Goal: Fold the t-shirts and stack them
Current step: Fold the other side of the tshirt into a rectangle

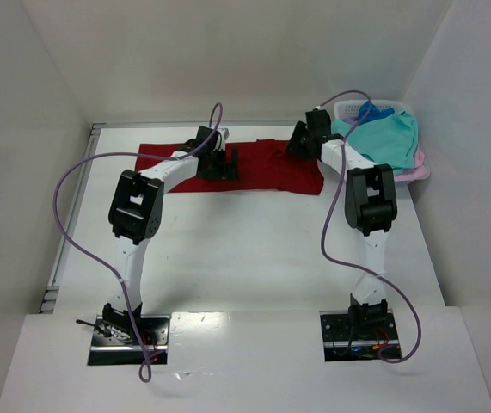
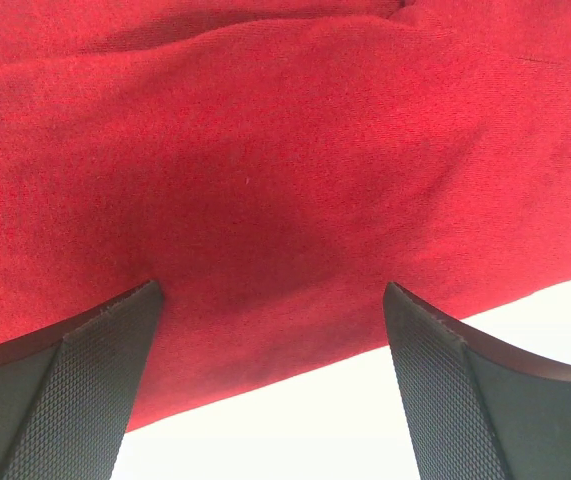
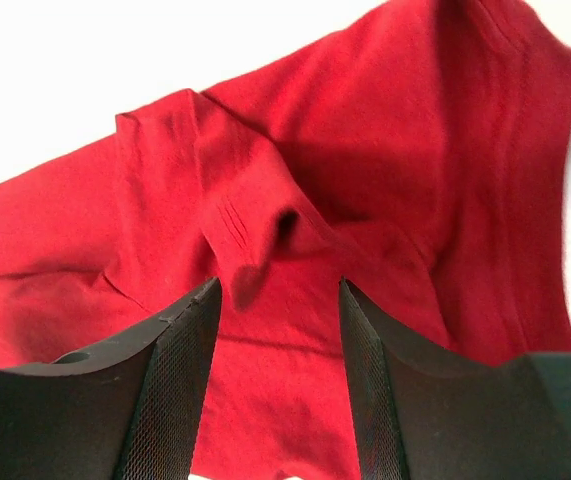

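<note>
I see both arms reaching forward over the dark red t-shirt [image 1: 271,168]; left gripper [image 2: 272,295] spread wide, right gripper [image 3: 278,285] narrower but apart, a raised fold [image 3: 250,235] at its tips

**Dark red t-shirt** [image 1: 271,169]: large, plain knit, folded into a long strip. It lies directly beneath the left hand [image 1: 222,165] and runs out to either side of it. Its near edge crosses between that hand's fingers. The end under the right hand [image 1: 301,140] is rumpled, with a raised fold and stitched hem between the fingers.

**Teal t-shirt** [image 1: 389,136]: crumpled heap just right of the right hand.

**Blue t-shirt** [image 1: 371,110]: a small part shows beyond the teal one.

**Pink t-shirt** [image 1: 419,169]: an edge shows under the teal one, on the side away from the hand.
</note>
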Controlling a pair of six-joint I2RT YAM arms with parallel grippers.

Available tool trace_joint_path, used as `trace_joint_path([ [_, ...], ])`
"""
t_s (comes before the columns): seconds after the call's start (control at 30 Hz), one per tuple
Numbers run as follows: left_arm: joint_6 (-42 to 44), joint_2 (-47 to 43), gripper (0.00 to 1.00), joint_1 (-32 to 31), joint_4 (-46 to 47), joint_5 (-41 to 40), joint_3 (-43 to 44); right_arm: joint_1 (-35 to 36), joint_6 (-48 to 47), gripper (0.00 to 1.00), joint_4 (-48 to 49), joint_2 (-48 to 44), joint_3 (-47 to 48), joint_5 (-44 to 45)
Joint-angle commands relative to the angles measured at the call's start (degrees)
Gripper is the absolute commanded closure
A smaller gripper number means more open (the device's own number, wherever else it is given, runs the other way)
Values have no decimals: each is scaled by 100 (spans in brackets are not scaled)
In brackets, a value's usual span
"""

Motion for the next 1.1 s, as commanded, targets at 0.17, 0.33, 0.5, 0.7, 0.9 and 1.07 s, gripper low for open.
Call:
trace_joint_path([
  [0.17, 25, 232, 1, 41, -116, 130, 150, 31, 206, 44, 248, 356, 713, -273],
  [0.33, 25, 284, 1, 41, -116, 130, 150, 31, 259, 44, 258, 540, 922, -273],
  [0.5, 25, 284, 1, 41, -116, 130, 150, 31, 320, 55, 204, 733, 1125, -448],
  [0.7, 25, 284, 1, 94, -116, 130, 150, 31, 435, 43, 29, 786, 1249, -695],
  [0.9, 25, 284, 1, 94, -116, 130, 150, 31, 435, 34, -59, 786, 1187, -818],
  [1.07, 25, 284, 1, 94, -116, 130, 97, 31, 435, 33, -174, 681, 1003, -941],
])
